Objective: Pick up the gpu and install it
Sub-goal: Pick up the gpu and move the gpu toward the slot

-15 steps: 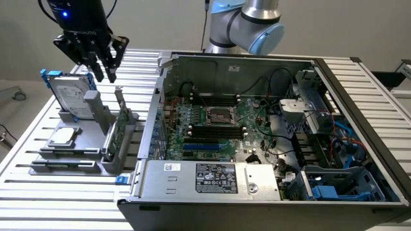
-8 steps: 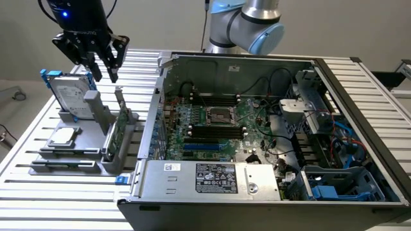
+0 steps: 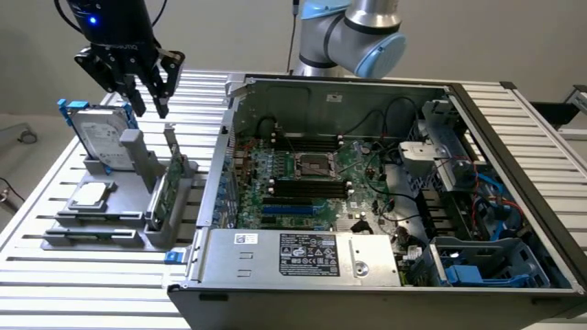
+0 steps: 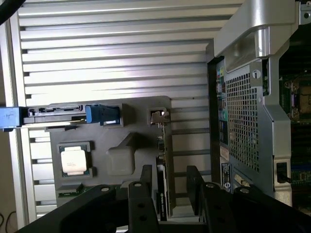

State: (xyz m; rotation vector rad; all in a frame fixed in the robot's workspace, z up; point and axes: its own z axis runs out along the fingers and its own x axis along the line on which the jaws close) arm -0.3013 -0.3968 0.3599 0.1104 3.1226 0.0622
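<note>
Your tool [image 3: 152, 112] hangs partly open over the far end of the grey holder [image 3: 119, 234], with nothing in its grasp and daylight between the two fingers. The gpu [image 3: 158, 199] is below it, standing on edge in a slot of that holder on the worktop [image 3: 55, 275], just beside the outer wall of the open computer case [image 3: 303, 254].

Here's the relation that counts: the card sits under the tool and a little toward you in the exterior view, so the tool is over the card's far end and not over its middle. From the wrist, the tool [image 4: 169, 177] straddles the line of the gpu [image 4: 164, 155]. The thin top edge runs between the fingers [image 4: 146, 177], a touch closer to one than the other, and touches neither.

The card's long axis lies parallel to the case wall, running far to near in the exterior view. Its silver bracket end stands at the far end, under the tool. The green board face looks turned toward the exterior view's left, toward the hard drive [image 3: 96, 134], though I can't be sure of that.
</note>
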